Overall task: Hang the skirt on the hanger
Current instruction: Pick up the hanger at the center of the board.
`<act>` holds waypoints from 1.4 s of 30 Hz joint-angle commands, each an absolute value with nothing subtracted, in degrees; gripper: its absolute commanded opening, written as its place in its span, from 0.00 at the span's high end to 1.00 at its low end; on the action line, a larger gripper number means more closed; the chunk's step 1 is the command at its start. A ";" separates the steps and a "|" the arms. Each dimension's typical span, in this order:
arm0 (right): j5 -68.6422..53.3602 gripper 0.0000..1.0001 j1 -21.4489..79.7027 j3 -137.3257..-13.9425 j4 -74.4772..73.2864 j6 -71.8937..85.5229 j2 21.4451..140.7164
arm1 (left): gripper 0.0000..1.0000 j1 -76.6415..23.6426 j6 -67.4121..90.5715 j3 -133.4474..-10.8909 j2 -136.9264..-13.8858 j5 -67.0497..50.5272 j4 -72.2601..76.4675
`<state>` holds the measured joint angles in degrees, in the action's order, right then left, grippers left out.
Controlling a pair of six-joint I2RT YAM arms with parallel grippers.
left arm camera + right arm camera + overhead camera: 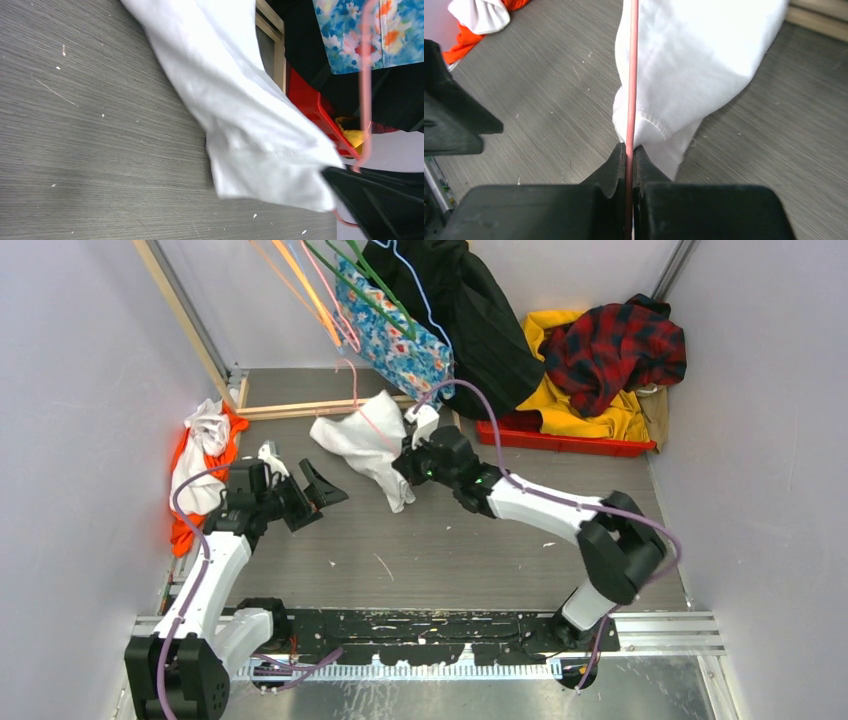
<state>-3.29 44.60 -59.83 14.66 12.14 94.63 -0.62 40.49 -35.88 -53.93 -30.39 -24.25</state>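
A blue garment with a flower print hangs at the back among coloured hangers and shows in the left wrist view's top right corner (345,35). My right gripper (408,452) (630,150) is shut on the thin pink hanger (631,75) (372,423). The skirt, plain white, drapes over that hanger, down to the table. My left gripper (315,498) stands open left of the skirt, with nothing between its fingers. One black finger (385,200) of my right gripper shows in its view.
A big black coat (470,310) hangs beside the flower-print garment. A red bin (560,440) at the back right holds yellow and red plaid clothes (610,340). Orange and white clothes (200,460) lie at the left wall. A wooden bar (300,408) lies across the back.
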 commanded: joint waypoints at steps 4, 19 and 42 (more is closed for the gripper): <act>1.24 0.99 44.30 -58.15 9.71 6.70 76.67 | 0.00 -0.19 40.70 -36.25 -52.34 -32.51 -23.19; 9.89 0.99 44.30 -54.13 -2.67 5.87 55.78 | 0.00 -0.22 40.83 -37.22 -49.88 -32.81 -25.51; 0.48 0.99 32.75 -66.81 0.53 6.90 63.88 | 0.00 -0.18 40.58 -37.75 -50.58 -32.96 -25.71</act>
